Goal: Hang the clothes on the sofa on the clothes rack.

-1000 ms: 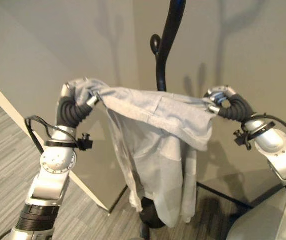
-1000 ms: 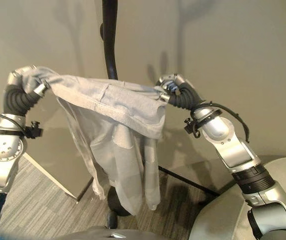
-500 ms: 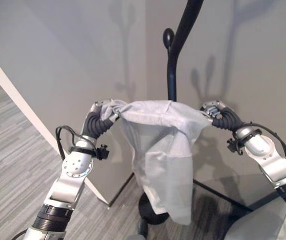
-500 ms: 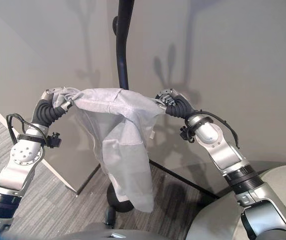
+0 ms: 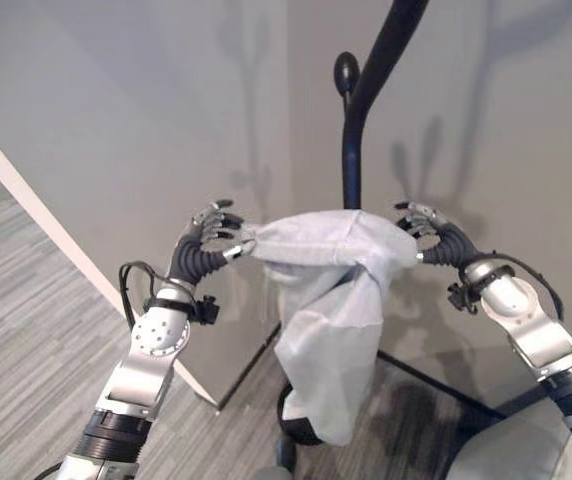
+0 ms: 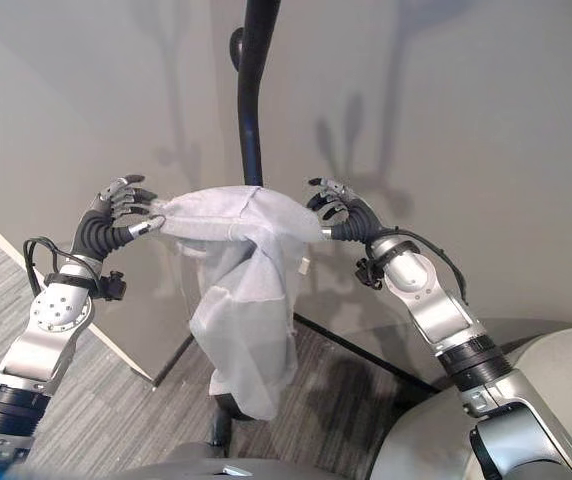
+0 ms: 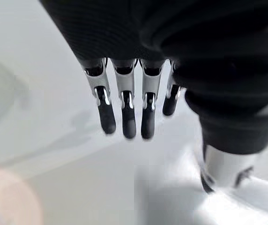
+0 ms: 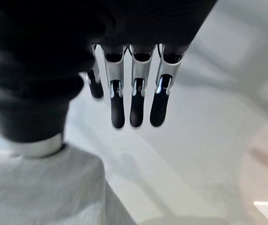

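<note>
While both arms reached up in front of the grey wall (image 5: pixel 116 110), the pale grey garment (image 5: pixel 331 300) lay draped over the black clothes rack (image 5: pixel 351 150), its upper part spread across between the two hands and the rest hanging down in front of the rack's pole toward the dark round base (image 5: pixel 296 430). The left hand (image 5: pixel 211 228) stood at the garment's left edge with its fingers (image 7: pixel 124 117) straight and spread, curled round nothing; its thumb lay against the cloth's edge, though whether it pressed there I could not tell. The right hand (image 5: pixel 424 225) stood at the garment's right edge, its fingers (image 8: pixel 136 105) likewise straight and apart from the cloth, with the fabric lying just beside the thumb in the right wrist view. The rack's pole rose behind the garment and curved upward past a rounded knob (image 5: pixel 346 70). Below, grey striped floor (image 5: pixel 26 300) ran along a pale skirting strip (image 5: pixel 66 250) at the foot of the wall.
</note>
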{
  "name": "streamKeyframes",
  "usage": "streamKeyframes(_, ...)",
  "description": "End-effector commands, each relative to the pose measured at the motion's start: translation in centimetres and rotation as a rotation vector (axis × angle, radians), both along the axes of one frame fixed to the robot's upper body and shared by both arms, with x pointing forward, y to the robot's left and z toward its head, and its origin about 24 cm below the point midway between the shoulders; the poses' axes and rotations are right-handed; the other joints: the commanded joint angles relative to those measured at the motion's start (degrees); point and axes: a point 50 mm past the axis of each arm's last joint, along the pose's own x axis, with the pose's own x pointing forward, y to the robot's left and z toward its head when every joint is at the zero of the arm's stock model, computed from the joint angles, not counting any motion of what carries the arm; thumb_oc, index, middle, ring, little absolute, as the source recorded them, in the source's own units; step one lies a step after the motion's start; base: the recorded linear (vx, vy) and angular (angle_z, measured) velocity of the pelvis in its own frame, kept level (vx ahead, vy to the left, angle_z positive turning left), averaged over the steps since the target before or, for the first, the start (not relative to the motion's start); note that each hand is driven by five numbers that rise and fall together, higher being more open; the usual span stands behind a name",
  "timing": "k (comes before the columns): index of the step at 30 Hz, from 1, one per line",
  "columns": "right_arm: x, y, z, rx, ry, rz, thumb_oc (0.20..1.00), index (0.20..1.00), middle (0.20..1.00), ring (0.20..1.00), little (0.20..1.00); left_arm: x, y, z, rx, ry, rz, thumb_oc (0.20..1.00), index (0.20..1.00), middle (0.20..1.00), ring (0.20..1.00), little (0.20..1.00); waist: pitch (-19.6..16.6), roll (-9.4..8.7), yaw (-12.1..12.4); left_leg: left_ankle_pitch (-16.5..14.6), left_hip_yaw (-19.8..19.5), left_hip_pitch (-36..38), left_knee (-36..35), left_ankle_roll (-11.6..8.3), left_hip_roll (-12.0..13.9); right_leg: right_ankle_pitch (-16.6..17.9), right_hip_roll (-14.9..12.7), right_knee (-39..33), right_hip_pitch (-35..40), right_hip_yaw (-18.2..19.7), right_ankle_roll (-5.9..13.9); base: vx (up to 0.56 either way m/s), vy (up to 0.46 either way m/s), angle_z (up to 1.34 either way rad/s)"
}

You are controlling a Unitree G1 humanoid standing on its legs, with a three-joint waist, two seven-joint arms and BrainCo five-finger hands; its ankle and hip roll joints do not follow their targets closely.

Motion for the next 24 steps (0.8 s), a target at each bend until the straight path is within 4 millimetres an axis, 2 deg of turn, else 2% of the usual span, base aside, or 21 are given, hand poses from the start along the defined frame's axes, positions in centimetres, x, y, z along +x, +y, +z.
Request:
streamKeyframes(1,0.5,-0.8,2.1,0.053,-0.109,-0.064,1.000,1.000,1.000,1.000,1.000,0.6,0.6,1.4,-0.024,-0.075,0.033,1.000,1.000,1.000,1.000,1.000,-0.6,0.39,1.1,-7.3,-1.6,11.0,0.6,-1.38,3.6,0.8,-3.3,1.0,-1.8,-4.2,3.99,0.00,0.000,0.00)
streamKeyframes(13,0.2,-2.6,2.7,0.168,-0.160,-0.174,1.000,1.000,1.000,1.000,1.000,0.3,1.0,1.1,-0.052,-0.065,0.056,1.000,1.000,1.000,1.000,1.000,-0.9,0.57,0.6,-7.6,-1.2,11.6,0.6,-1.30,3.6,0.7,-3.4,1.0,-1.6,-4.1,3.99,0.00,0.000,0.00)
streamKeyframes(24,-2.1,-6.0,5.9,0.303,-0.346,-0.282,1.000,1.000,1.000,1.000,1.000,-0.9,2.7,0.8,-0.059,-0.069,0.130,1.000,1.000,1.000,1.000,1.000,-1.4,0.75,-0.5,-8.0,-0.8,12.0,0.6,-1.19,3.6,0.7,-3.2,1.0,-1.6,-3.5,4.04,0.00,0.001,-0.01)
